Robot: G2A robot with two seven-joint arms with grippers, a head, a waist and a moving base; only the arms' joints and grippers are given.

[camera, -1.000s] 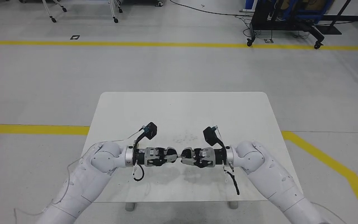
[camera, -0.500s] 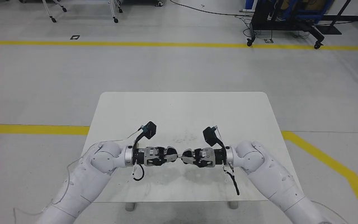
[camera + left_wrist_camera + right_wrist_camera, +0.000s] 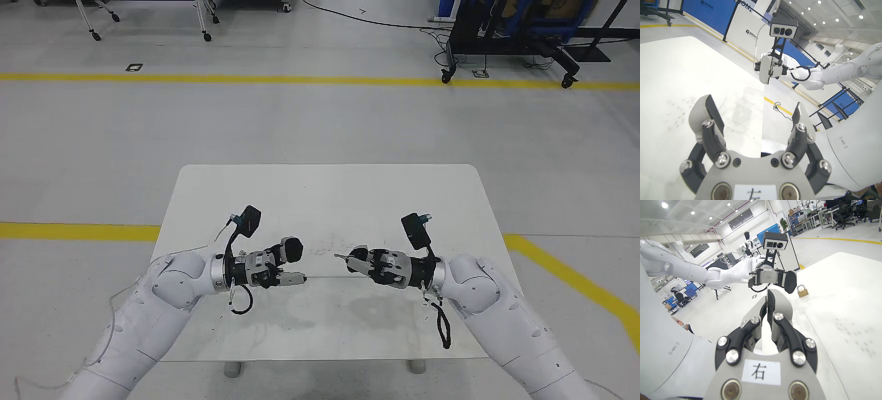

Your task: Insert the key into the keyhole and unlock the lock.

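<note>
A small brass padlock (image 3: 803, 291) with a silver shackle stands on the white table (image 3: 400, 190), just below and beside my left gripper (image 3: 791, 281). In the right wrist view the padlock (image 3: 293, 281) lies next to that gripper (image 3: 292, 250). The left gripper (image 3: 753, 106) is open with nothing between its fingers. My right gripper (image 3: 768, 294) is shut, and a thin silver sliver of the key (image 3: 767, 290) sticks out past its tips. It hovers over the table's middle (image 3: 352, 262), facing the left gripper across a gap.
Faint scuff marks (image 3: 325, 245) dot the tabletop between the arms. The table's near edge runs under both forearms. Yellow floor lines (image 3: 300, 78) and wheeled frames (image 3: 510, 45) lie well beyond the table.
The two grippers met tip to tip at the table's middle before. They have since drawn apart, both wrists have turned, the left gripper is open, and the padlock rests on the table.
</note>
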